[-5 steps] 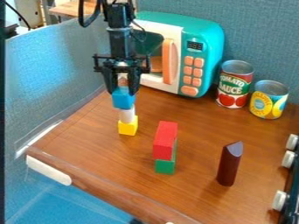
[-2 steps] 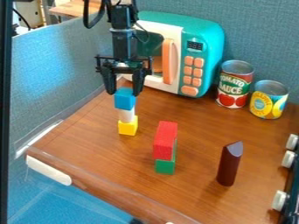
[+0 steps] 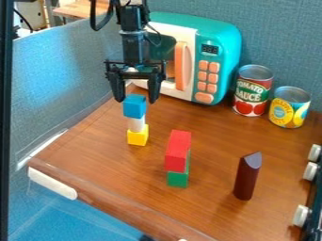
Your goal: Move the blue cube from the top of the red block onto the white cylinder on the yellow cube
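- Arm (image 3: 132, 42) cut off at 12 o'clock.
- Green block (image 3: 177, 179) partly hidden by red block (image 3: 178, 151).
- Gripper (image 3: 136, 100): jaws spread about blue cube (image 3: 134, 107).
- Cube tops an upright stack, toward 11 o'clock on worktop (image 3: 94, 155).

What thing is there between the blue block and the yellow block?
A white piece sits between the blue block above it and the yellow block below, as the camera view shows.

Black claw (image 3: 136, 98) spread open around the top of a blue block (image 3: 134, 106), white cylinder (image 3: 136, 124) and yellow block (image 3: 138, 135) stacked beneath, red block (image 3: 178, 151) atop a green one (image 3: 178, 179), dark upright piece (image 3: 247, 176), wooden surface (image 3: 113, 174).
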